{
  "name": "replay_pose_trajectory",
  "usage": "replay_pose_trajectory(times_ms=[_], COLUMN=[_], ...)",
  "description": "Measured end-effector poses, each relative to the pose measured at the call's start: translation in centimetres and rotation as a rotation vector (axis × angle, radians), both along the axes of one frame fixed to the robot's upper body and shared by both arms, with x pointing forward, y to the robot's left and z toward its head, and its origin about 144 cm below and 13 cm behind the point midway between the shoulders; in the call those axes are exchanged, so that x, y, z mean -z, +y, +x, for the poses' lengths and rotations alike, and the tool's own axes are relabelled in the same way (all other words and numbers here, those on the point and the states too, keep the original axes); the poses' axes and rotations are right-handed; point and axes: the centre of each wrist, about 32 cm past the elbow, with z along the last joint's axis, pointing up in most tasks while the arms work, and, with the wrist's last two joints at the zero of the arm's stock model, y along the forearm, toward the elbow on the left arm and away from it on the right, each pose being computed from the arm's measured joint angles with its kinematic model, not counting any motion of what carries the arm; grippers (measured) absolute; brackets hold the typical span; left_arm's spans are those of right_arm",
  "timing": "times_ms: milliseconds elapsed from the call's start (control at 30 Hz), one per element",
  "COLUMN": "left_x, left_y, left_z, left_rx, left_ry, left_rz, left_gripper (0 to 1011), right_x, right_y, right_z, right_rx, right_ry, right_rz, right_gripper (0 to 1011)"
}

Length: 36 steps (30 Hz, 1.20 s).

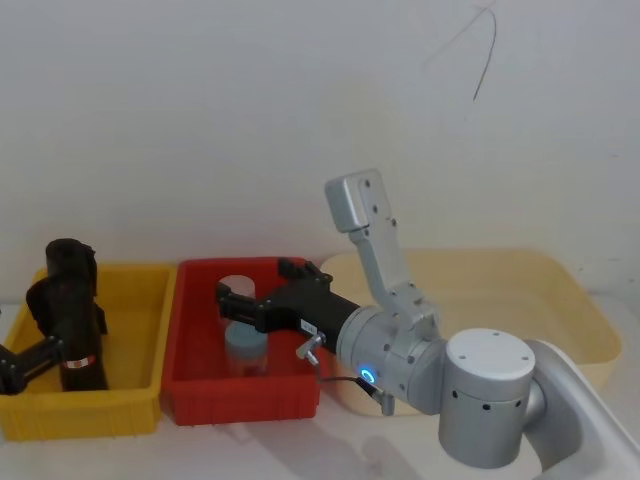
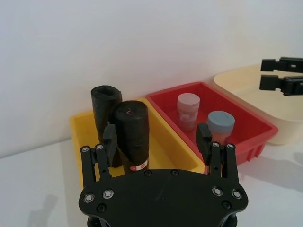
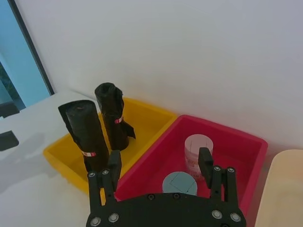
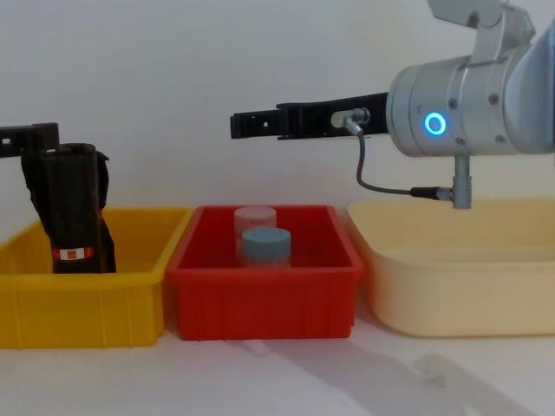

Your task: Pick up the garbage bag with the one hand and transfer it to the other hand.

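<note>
- White wall [image 1: 200,120] backs a white desk [image 1: 250,445] carrying three bins in a row: a yellow bin [image 4: 87,303] toward the left edge, a red bin [image 4: 260,299] in the middle and a cream bin [image 4: 451,286] toward the right edge.
- The garbage bag [image 2: 130,135], a black roll with a red-and-white label band near its foot, stands upright in the yellow bin on the side nearer the desk's front edge. A second black roll [image 2: 104,106] stands just behind it.
- The left gripper [image 2: 156,135] is at the yellow bin with its fingers spread wide. The labelled roll stands between them, close to one finger; whether that finger touches it cannot be told. Nothing is gripped.
- The right gripper [image 1: 255,282] hovers above the red bin and its two jars [image 4: 260,238], fingers apart and empty, well clear of the roll.
- By this evidence the task is at its first step, the approach for the pick-up, with the hand-over not yet begun.
- The next move calls for the left fingers to close squarely on the labelled roll without catching its neighbour, then lift it straight out of the bin toward the waiting right gripper.
</note>
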Motion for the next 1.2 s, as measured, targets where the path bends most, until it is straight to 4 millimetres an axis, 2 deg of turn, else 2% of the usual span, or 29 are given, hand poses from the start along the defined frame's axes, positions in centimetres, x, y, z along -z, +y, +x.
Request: replay_pose_trajectory(times_ms=[400, 1200], left_x=[0.7, 2.4], left_y=[0.5, 0.0], left_z=[1.9, 5.5], left_rx=[-0.027, -0.054], left_ry=[-0.005, 0.010], left_rz=[-0.052, -0.129], left_gripper=[1001, 1001], right_x=[0.4, 1.9], right_y=[-0.1, -1.3], right_z=[0.1, 1.3], right_rx=[-0.007, 0.009], right_ry=[0.019, 0.066], right_rz=[-0.013, -0.033], right_gripper=[1001, 1001])
